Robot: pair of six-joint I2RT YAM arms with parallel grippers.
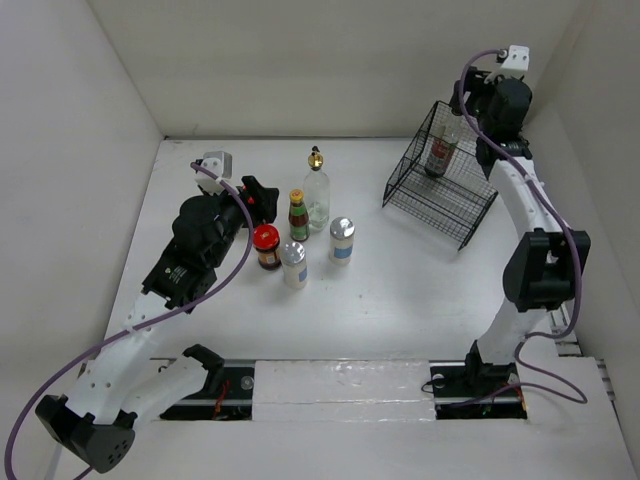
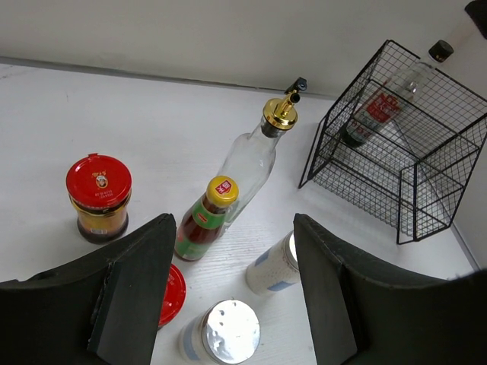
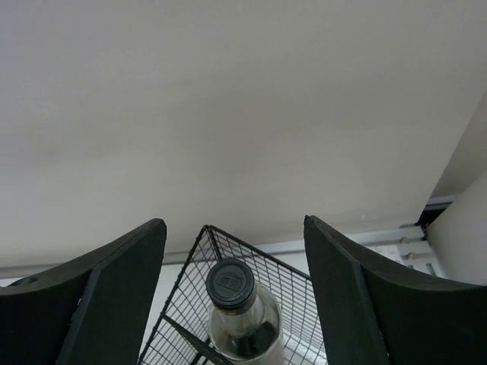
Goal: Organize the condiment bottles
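Observation:
My left gripper [image 1: 262,197] is open and empty, high over the bottle group [image 2: 228,285]. Below it stand a gold-capped clear glass bottle [image 2: 255,156] [image 1: 316,195], a yellow-capped dark sauce bottle [image 2: 204,220] [image 1: 298,215], two silver-lidded white shakers [image 2: 224,331] [image 2: 274,266] and a red-lidded dark jar [image 2: 99,196]. A second red-lidded jar [image 2: 173,293] [image 1: 266,245] is partly hidden by my left finger. My right gripper [image 1: 472,118] [image 3: 232,224] is open above the black-capped bottle [image 3: 230,285] [image 1: 440,150], which stands inside the black wire basket [image 1: 440,190].
The basket stands at the back right near the wall, its open side facing the bottle group. White walls close in the table at the back and on both sides. A rail runs along the near edge between the arm bases.

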